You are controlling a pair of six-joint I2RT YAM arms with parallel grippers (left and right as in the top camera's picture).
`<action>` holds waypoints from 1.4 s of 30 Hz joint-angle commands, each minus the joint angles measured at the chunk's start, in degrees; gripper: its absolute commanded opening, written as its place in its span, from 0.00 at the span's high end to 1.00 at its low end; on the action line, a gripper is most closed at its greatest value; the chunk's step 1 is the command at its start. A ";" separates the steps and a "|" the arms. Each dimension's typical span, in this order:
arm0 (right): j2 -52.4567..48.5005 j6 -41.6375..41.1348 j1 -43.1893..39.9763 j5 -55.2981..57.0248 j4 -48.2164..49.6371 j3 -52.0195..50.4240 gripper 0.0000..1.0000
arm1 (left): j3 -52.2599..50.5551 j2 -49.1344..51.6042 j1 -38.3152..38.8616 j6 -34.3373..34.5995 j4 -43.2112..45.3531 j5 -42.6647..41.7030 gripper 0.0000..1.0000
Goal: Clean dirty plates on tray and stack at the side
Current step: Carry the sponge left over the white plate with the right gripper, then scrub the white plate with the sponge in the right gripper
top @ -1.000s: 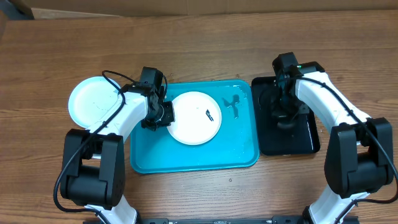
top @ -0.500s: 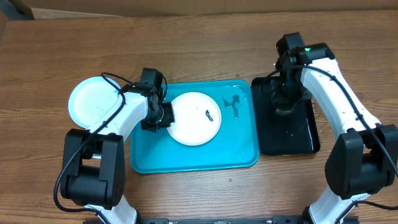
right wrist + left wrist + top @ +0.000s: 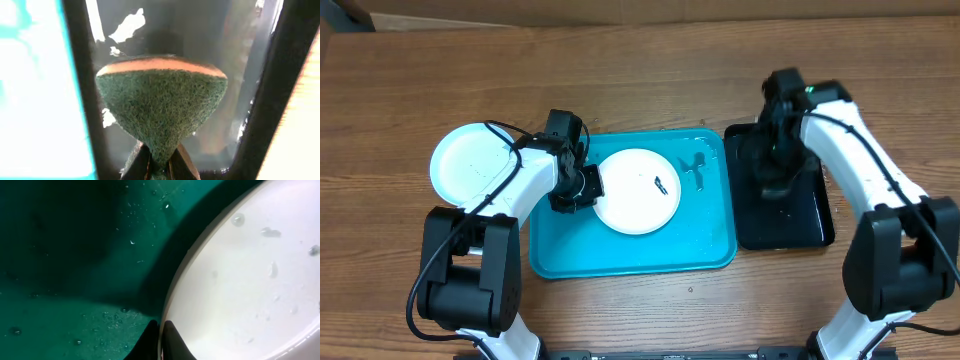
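Observation:
A white plate [image 3: 636, 190] with a small dark smear lies on the turquoise tray [image 3: 630, 255]. My left gripper [image 3: 582, 188] is shut on the plate's left rim; the wrist view shows the fingers [image 3: 161, 340] pinching the rim [image 3: 240, 290] over the wet tray [image 3: 75, 270]. Another white plate [image 3: 470, 165] lies on the table left of the tray. My right gripper [image 3: 775, 185] is shut on the dark green sponge [image 3: 162, 110] above the black tray [image 3: 810, 225]. The pale blue and yellow-green plates are not visible as such.
The glossy black tray [image 3: 80, 75] holds water and sits right of the turquoise tray. Water drops lie on the turquoise tray's right part [image 3: 705, 235]. Bare wooden table [image 3: 640, 60] surrounds both trays.
My right arm has lifted and shifted slightly with the sponge over the black tray. The left gripper and the plate have moved slightly to the right.

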State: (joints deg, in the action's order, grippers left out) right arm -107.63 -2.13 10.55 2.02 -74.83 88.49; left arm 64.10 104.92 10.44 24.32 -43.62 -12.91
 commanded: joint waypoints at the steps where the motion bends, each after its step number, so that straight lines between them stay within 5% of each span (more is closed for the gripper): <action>1: 1.51 0.70 0.33 -11.37 -2.58 10.78 0.96 | -0.26 0.72 0.31 1.03 0.28 -1.75 0.94; 6: 1.51 3.85 2.40 -32.04 -0.76 13.62 0.96 | -0.26 0.74 0.31 1.01 0.42 -1.75 0.94; 9: 1.44 4.37 5.99 -33.97 1.14 13.14 0.96 | -0.26 0.74 0.31 1.01 0.61 -1.70 0.94; 26: 1.01 -5.42 28.85 4.02 24.76 -5.68 0.96 | -0.26 0.72 0.33 0.98 0.79 -1.68 0.92; 42: 0.09 -5.42 28.61 5.20 33.62 -12.35 0.96 | -0.26 0.72 0.44 0.98 0.79 -1.68 0.92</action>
State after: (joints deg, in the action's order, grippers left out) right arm -107.33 -7.09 39.35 6.42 -41.91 76.51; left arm 64.05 105.03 10.44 24.53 -42.83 -13.98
